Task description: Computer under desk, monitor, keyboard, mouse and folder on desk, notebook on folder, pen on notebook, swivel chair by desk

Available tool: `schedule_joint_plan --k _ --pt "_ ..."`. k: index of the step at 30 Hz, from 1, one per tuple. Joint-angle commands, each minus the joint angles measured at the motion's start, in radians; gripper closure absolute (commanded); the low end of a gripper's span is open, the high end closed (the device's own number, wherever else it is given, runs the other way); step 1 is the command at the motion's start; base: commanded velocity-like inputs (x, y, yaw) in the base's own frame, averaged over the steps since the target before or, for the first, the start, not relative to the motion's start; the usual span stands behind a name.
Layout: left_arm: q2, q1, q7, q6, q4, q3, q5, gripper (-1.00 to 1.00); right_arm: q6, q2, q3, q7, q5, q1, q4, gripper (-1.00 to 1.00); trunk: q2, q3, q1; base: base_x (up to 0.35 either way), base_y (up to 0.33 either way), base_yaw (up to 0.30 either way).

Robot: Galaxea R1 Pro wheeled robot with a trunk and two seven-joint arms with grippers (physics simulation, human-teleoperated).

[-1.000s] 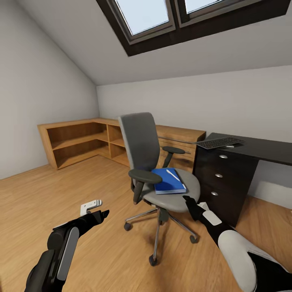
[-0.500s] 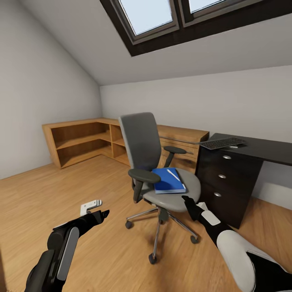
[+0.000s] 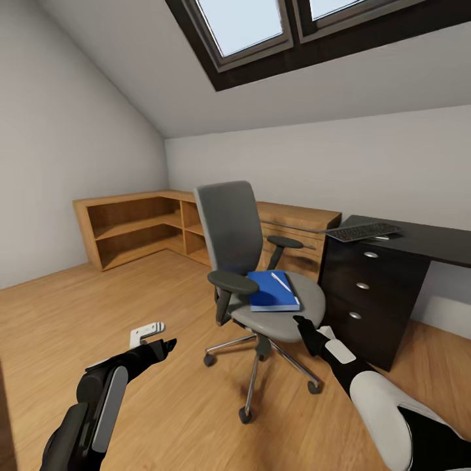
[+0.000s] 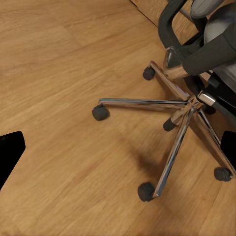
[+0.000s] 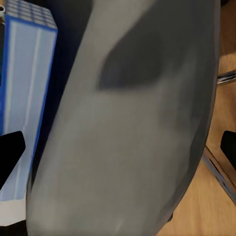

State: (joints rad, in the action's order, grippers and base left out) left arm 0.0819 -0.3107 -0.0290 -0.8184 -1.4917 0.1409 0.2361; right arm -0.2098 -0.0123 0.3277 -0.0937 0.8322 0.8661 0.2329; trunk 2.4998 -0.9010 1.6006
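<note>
The grey swivel chair (image 3: 230,235) stands mid-room on its chrome star base (image 4: 189,102). On its seat lies the blue folder (image 3: 271,292), and the white pen (image 3: 280,282) rests on top of it. The folder's edge (image 5: 22,98) and the seat (image 5: 132,123) are close in the right wrist view. My right gripper (image 3: 302,323) is open just in front of the seat's near edge. Left of the chair, my left gripper (image 3: 167,345) hangs open above the floor. The black desk (image 3: 425,241) at right carries the keyboard (image 3: 363,231). The notebook, monitor, mouse and computer are out of view.
A light wood L-shaped shelf unit (image 3: 131,226) runs along the back walls behind the chair. Dark-framed skylights (image 3: 248,26) sit in the sloped ceiling. Open wood floor (image 3: 59,314) stretches to the left. The desk's black drawers (image 3: 360,288) face the chair.
The whole picture has shifted a little, with the shelf unit and desk sliding rightward, so the camera moved. Both arms keep the same pose.
</note>
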Motion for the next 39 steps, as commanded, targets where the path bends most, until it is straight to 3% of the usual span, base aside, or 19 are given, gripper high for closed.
schedule_joint_plan --k 1,26,39 --pt "0.001 -0.001 -0.003 -0.005 -0.001 0.002 0.008 -1.00 -0.005 0.000 0.005 -0.003 0.004 0.001 0.000 -1.00 0.000 -0.001 0.000 0.087 0.015 0.001" --pt "0.001 -0.001 -0.002 -0.005 -0.001 0.002 0.008 -1.00 -0.004 0.000 0.005 -0.002 0.004 0.001 0.000 -1.00 0.000 -0.001 0.000 0.281 0.103 0.000" --pt "0.001 -0.001 -0.002 -0.005 -0.001 0.002 0.008 -1.00 -0.005 -0.001 0.005 -0.003 0.004 0.001 0.001 -1.00 0.000 -0.001 0.000 0.149 0.007 0.000"
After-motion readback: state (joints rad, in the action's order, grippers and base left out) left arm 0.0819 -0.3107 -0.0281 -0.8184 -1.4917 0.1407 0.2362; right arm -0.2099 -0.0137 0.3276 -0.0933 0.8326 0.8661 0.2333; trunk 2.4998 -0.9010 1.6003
